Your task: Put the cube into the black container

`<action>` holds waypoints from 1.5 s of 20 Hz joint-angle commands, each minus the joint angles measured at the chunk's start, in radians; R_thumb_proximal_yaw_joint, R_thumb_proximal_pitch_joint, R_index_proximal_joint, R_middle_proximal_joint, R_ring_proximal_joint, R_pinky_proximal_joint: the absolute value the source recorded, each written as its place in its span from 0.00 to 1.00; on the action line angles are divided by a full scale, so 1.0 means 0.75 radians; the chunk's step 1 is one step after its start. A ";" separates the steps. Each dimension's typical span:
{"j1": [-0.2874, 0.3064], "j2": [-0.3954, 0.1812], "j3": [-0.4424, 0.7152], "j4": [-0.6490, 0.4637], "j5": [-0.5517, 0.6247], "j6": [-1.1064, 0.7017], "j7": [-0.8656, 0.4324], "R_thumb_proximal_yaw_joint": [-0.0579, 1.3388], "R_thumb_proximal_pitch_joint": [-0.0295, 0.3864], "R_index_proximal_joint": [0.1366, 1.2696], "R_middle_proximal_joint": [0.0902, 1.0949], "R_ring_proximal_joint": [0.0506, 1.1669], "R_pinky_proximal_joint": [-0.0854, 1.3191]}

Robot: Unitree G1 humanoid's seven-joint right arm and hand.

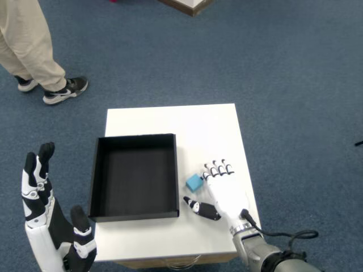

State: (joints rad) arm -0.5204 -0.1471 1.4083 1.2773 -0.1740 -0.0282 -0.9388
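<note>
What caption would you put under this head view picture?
Robot's right hand rests open beside a small blue cube, next to an empty black container on a white table.

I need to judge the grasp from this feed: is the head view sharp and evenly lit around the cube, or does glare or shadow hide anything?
Head view: sharp and evenly lit, no motion blur. The white square table is bright but not blown out; the small blue cube stands out clearly beside the right hand. The black rectangular container has a dark interior with little detail visible.
</note>
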 commanded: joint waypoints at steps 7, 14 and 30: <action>-0.074 0.005 0.108 -0.016 0.126 0.039 -0.074 0.26 0.16 0.44 0.14 0.11 0.11; -0.090 0.017 0.127 -0.007 0.190 0.059 -0.065 0.26 0.19 0.43 0.14 0.11 0.11; -0.086 0.019 0.131 -0.019 0.198 0.071 -0.069 0.25 0.21 0.43 0.13 0.09 0.09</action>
State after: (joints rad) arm -0.5416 -0.1252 1.5170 1.2753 -0.0324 0.0136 -0.9520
